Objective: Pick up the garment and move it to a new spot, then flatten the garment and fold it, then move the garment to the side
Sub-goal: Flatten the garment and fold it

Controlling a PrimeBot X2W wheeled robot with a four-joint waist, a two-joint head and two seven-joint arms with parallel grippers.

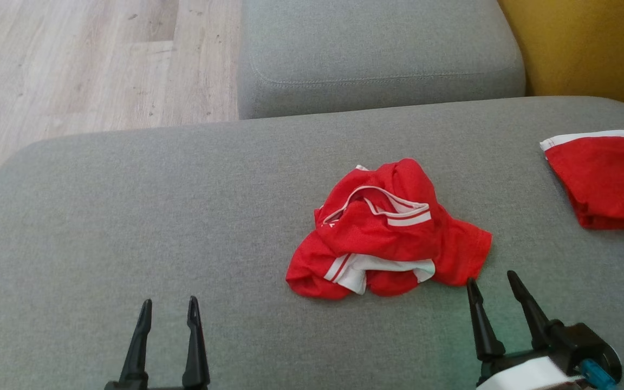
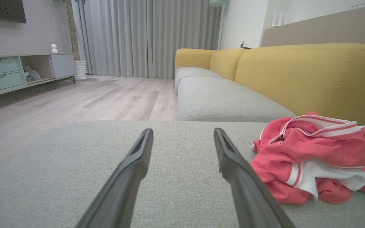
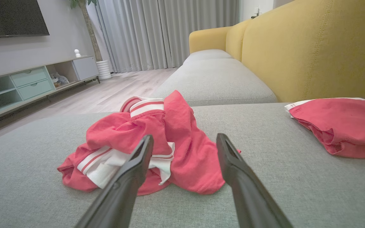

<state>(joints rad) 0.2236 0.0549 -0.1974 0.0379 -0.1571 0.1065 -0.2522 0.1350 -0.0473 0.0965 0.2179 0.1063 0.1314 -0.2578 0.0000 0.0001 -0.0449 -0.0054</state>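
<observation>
- Right gripper (image 1: 491, 278): jaws apart, empty, tips just short of the garment (image 1: 382, 233)'s near right edge and aimed at it.
- Left gripper (image 1: 170, 300): also spread, empty, over bare seat (image 1: 128, 227), well left of the garment.
- Garment: red with white trim, crumpled heap, mid-right on the grey seat. Neither gripper touches it.
- Progress: step one looks not yet begun. Pickup, move, flatten, fold and set-aside are all left.
- Second red piece (image 1: 607, 179): apparently folded, at the seat's far right edge. Likely marks the side spot.
- Seat: flat woven grey fabric, with bare area left of the heap for spreading.
- Room: another grey cushion (image 1: 377, 49) beyond, yellow backrest (image 1: 588, 43) right, pale wood floor (image 1: 73, 65) left. Curtains (image 2: 150, 38) and low cabinet (image 2: 11, 72) at the far walls.
</observation>
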